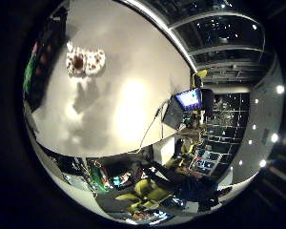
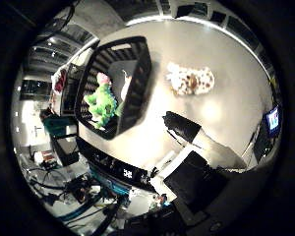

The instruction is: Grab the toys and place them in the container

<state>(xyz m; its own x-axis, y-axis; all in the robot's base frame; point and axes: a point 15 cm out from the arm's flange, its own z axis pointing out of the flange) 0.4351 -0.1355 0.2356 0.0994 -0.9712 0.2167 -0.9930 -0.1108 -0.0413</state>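
Note:
A white plush toy with brown spots lies on the white table, away from the black slatted container. A green plush toy and a pale pink one lie inside the container. The little finger side palm view shows the spotted toy on the table and the container's edge beside it. My right hand is high above the table, nearer the spotted toy than the container. Its black and white fingers look relaxed and hold nothing.
A lit monitor stands past the table's edge. Green chairs and cluttered desks lie beyond it. A teal box sits off the table beside the container.

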